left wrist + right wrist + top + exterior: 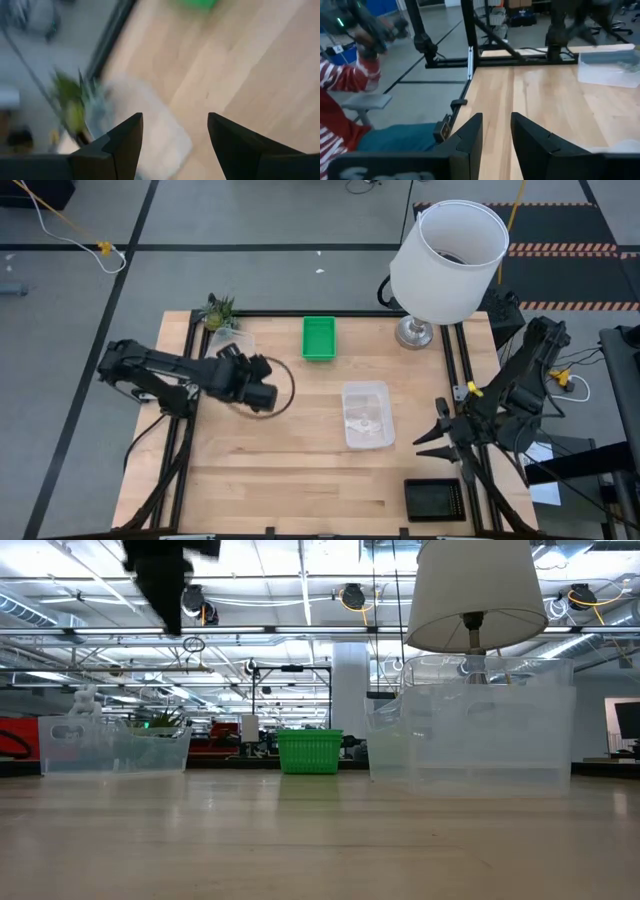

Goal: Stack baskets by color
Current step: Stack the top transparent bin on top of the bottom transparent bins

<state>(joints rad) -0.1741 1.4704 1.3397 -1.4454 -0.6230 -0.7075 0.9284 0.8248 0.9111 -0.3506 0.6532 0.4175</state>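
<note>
A green basket [319,338] sits at the far middle of the table. One clear basket [367,415] lies mid-table, and another clear basket [232,340] rests beside a small potted plant [219,310] at the far left. At the near right lies a black basket [434,498]. My left gripper [262,392] hovers open above the table left of centre, and its wrist view shows the clear basket [150,125] by the plant below its open fingers [175,117]. My right gripper [496,116] hangs over the table's right edge [428,430], pointing left, a narrow gap between its fingers with nothing in it.
A large white lamp [447,260] stands at the far right corner on a metal foot [413,333]. Black frame rails run along the table's left and right edges. A person in a red-and-white striped sleeve [340,95] shows off the table's near side. Bare wood lies near front left.
</note>
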